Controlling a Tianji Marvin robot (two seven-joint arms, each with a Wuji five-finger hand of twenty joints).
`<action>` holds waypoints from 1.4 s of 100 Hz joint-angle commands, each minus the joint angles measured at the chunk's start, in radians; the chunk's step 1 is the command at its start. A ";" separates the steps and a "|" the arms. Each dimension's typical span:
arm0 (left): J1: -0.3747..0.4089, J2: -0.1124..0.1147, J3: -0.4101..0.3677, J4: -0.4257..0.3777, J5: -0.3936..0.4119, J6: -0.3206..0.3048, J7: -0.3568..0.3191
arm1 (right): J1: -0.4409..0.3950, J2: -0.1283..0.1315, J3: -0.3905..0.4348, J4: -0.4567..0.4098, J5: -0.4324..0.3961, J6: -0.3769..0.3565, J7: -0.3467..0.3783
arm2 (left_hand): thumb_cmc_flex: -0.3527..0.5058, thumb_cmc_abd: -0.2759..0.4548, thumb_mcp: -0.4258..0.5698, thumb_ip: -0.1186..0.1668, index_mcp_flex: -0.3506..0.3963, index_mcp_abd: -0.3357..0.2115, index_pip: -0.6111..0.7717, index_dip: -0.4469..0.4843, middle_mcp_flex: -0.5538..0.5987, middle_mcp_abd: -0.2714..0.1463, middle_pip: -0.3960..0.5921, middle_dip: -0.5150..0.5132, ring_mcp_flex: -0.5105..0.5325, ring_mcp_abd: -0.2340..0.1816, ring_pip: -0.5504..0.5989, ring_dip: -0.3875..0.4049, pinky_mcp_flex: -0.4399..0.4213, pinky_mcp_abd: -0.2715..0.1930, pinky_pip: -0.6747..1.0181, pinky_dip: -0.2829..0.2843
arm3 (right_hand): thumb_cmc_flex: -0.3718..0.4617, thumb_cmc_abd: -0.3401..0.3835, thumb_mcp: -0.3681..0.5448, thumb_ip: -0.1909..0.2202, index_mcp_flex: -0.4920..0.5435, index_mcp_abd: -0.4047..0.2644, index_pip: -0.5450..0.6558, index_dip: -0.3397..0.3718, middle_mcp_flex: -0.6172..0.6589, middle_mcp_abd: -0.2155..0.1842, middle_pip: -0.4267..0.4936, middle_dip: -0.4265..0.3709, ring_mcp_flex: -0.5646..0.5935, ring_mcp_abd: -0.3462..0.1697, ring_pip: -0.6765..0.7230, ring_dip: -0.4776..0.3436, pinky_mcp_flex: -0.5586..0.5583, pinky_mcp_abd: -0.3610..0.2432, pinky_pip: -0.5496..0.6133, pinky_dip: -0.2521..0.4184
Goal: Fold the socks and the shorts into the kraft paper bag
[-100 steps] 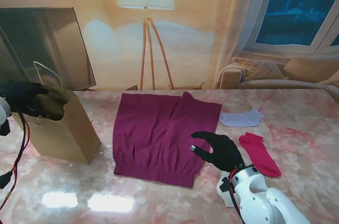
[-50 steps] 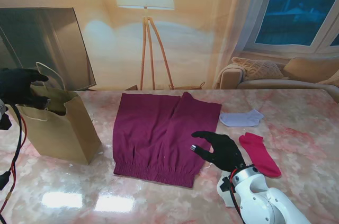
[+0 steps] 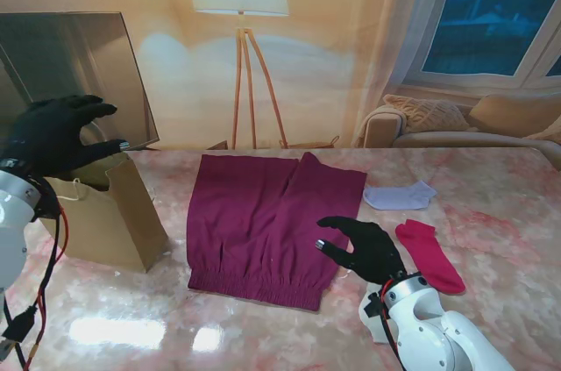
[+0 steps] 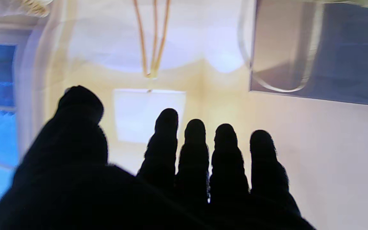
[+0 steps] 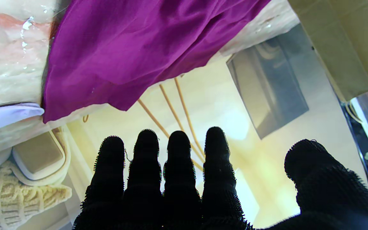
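The maroon shorts [image 3: 267,222] lie spread flat in the middle of the marble table [image 3: 491,187], waistband nearest to me; the right wrist view shows their cloth [image 5: 145,44] too. A red sock [image 3: 429,253] lies to their right, and a white sock [image 3: 399,196] farther back. The kraft paper bag [image 3: 105,217] stands open at the left. My left hand [image 3: 57,136] is raised above the bag's mouth, fingers spread, holding nothing. My right hand [image 3: 364,248] hovers open by the shorts' right edge, beside the red sock.
A dark screen [image 3: 74,73] stands behind the bag. A floor lamp [image 3: 241,38] and a sofa [image 3: 465,121] lie beyond the table's far edge. Red cable [image 3: 44,248] hangs along my left arm near the bag.
My left hand has risen out of the bag's mouth and kept its fingers open above it. The bag's handle still stands up. The right hand has stayed still.
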 commanded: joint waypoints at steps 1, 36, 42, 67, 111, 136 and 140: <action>0.028 -0.019 0.035 -0.031 -0.014 -0.009 0.027 | -0.009 -0.002 0.000 -0.008 -0.005 0.001 0.000 | 0.012 0.033 -0.031 0.058 -0.029 0.019 -0.026 0.006 -0.020 0.033 -0.031 0.000 -0.038 0.013 -0.030 -0.001 -0.012 -0.007 -0.013 -0.012 | 0.010 0.028 -0.031 -0.053 -0.026 -0.017 -0.011 -0.005 -0.031 -0.015 -0.003 0.003 -0.017 -0.026 -0.023 0.001 -0.008 -0.012 0.001 -0.008; 0.133 -0.057 0.223 -0.020 -0.051 -0.030 0.309 | -0.023 0.001 0.025 -0.028 -0.016 -0.007 0.011 | 0.003 0.144 -0.174 0.076 -0.036 0.045 -0.049 0.011 -0.032 0.050 -0.047 -0.001 -0.057 0.030 -0.037 -0.004 -0.019 -0.006 -0.032 -0.021 | 0.011 0.026 -0.031 -0.053 -0.024 -0.014 -0.011 -0.006 -0.028 -0.020 -0.012 -0.001 -0.018 -0.033 -0.026 -0.005 -0.004 -0.018 -0.003 -0.013; 0.142 -0.063 0.262 0.006 -0.066 -0.038 0.356 | -0.025 0.001 0.030 -0.033 -0.018 -0.007 0.014 | 0.006 0.153 -0.182 0.078 -0.032 0.045 -0.047 0.014 -0.031 0.053 -0.047 -0.001 -0.057 0.030 -0.036 -0.004 -0.013 -0.008 -0.029 -0.020 | 0.011 0.025 -0.031 -0.053 -0.024 -0.015 -0.011 -0.006 -0.026 -0.022 -0.015 -0.003 -0.018 -0.034 -0.027 -0.006 -0.002 -0.019 -0.003 -0.014; 0.146 -0.072 0.378 0.128 -0.098 -0.078 0.457 | -0.022 0.003 0.034 -0.039 -0.022 -0.004 0.026 | 0.006 0.180 -0.207 0.085 -0.038 0.042 -0.051 0.019 -0.038 0.056 -0.050 -0.001 -0.061 0.030 -0.035 -0.003 -0.010 -0.015 -0.020 -0.015 | 0.013 0.025 -0.030 -0.053 -0.022 -0.014 -0.011 -0.007 -0.019 -0.018 -0.023 -0.008 -0.015 -0.032 -0.025 -0.010 0.004 -0.026 -0.003 -0.018; 0.121 -0.093 0.484 0.322 -0.198 -0.108 0.562 | 0.000 0.004 0.008 -0.009 -0.005 0.021 0.040 | 0.008 0.190 -0.223 0.097 -0.027 0.031 -0.043 0.030 -0.051 0.051 -0.051 -0.001 -0.079 0.026 -0.035 -0.002 -0.034 -0.016 -0.018 -0.012 | 0.014 0.026 -0.031 -0.053 -0.026 -0.014 -0.010 -0.007 -0.024 -0.021 -0.022 -0.006 -0.016 -0.033 -0.023 -0.012 0.003 -0.032 -0.005 -0.024; 0.112 -0.097 0.504 0.370 -0.226 -0.124 0.577 | 0.003 0.002 0.008 -0.007 -0.001 0.029 0.036 | -0.007 0.201 -0.231 0.101 -0.042 0.037 -0.046 0.035 -0.063 0.048 -0.052 -0.005 -0.087 0.024 -0.036 -0.003 -0.042 -0.018 -0.019 -0.013 | 0.014 0.023 -0.030 -0.053 -0.023 -0.013 -0.008 -0.007 -0.022 -0.020 -0.026 -0.008 -0.016 -0.032 -0.023 -0.012 0.005 -0.031 -0.005 -0.027; 0.112 -0.098 0.505 0.373 -0.228 -0.126 0.580 | 0.004 0.003 0.008 -0.007 -0.002 0.030 0.039 | -0.007 0.202 -0.231 0.102 -0.044 0.035 -0.047 0.034 -0.065 0.049 -0.053 -0.006 -0.088 0.023 -0.036 -0.003 -0.044 -0.017 -0.019 -0.013 | 0.013 0.023 -0.030 -0.053 -0.024 -0.015 -0.009 -0.007 -0.022 -0.022 -0.026 -0.008 -0.018 -0.031 -0.024 -0.013 0.004 -0.031 -0.005 -0.027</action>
